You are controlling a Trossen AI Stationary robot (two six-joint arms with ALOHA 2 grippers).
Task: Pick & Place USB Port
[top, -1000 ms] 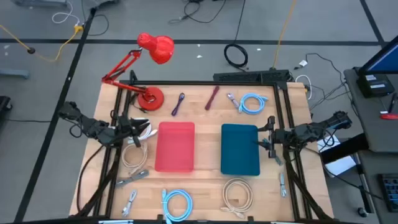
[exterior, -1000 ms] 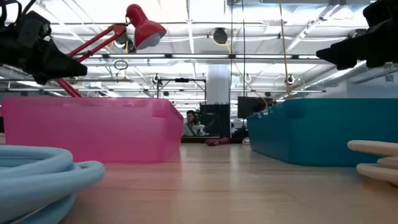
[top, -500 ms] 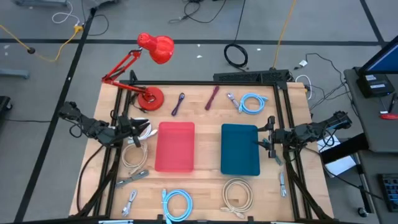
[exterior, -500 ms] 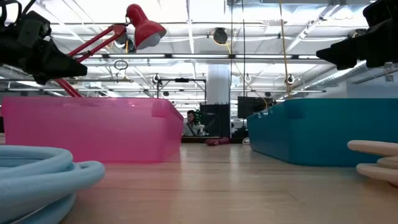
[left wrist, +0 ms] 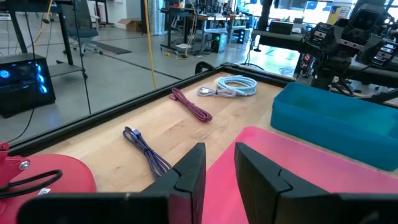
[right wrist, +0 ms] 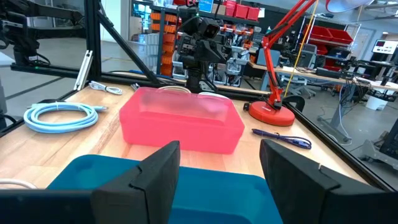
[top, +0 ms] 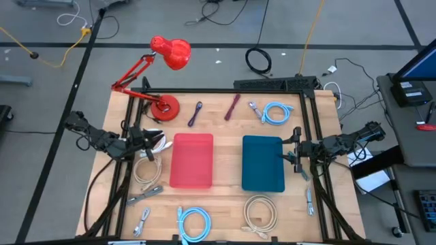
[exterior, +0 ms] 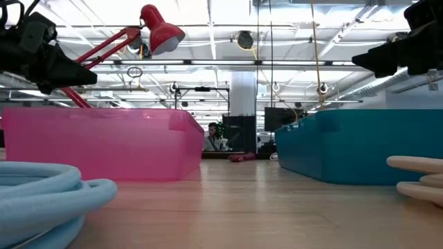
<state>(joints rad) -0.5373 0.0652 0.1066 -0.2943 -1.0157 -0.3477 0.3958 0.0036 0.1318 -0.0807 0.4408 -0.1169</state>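
Several USB cables lie loose on the wooden table: a purple one [top: 196, 112], a maroon one [top: 232, 107], a light-blue coil [top: 276, 113] at the far side, a beige coil [top: 146, 170], and grey ones [top: 143, 196] near the front. My left gripper [top: 154, 143] hovers level beside the pink bin's [top: 191, 160] left far corner, open by a narrow gap [left wrist: 219, 168] with nothing in it. My right gripper [top: 294, 154] hovers level at the teal bin's [top: 263, 163] right side, half open and empty.
A red desk lamp [top: 163, 105] stands at the far left corner, its head [top: 172, 53] beyond the table. More coils lie near the front: light blue [top: 194, 221] and beige [top: 261, 212]. A black frame [top: 225, 90] borders the table. Bare wood shows between the bins.
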